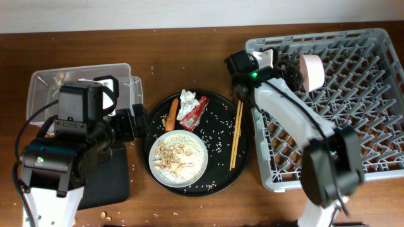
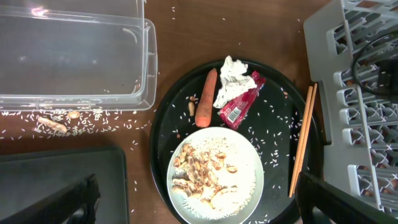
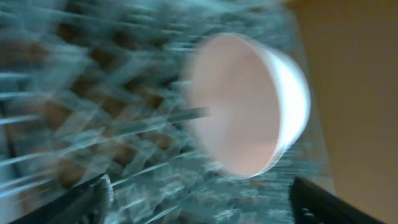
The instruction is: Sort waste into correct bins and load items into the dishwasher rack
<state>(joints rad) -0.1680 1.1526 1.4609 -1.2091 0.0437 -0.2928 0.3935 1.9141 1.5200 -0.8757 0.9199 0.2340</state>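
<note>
The white-pink bowl (image 1: 311,70) stands on its side among the pegs at the back left of the light-grey dishwasher rack (image 1: 353,107). My right gripper (image 1: 287,68) is open just left of it. In the blurred right wrist view the bowl (image 3: 249,102) lies beyond the open fingers (image 3: 199,186), apart from them. My left gripper (image 2: 196,190) is open and empty to the left of the grey-white plate (image 2: 214,180) of beige food scraps. The carrot piece (image 2: 206,98), white tissue (image 2: 231,76), red wrapper (image 2: 241,99) and chopsticks (image 2: 303,140) lie on the round black tray. The blue cup is out of view.
The clear tub (image 1: 44,85) stands at the back left, with the flat black tray (image 1: 110,176) in front of it under my left arm. Rice grains and a beige scrap (image 2: 53,124) lie on the table by the tub. The round black tray (image 1: 218,170) sits between the tub and the rack.
</note>
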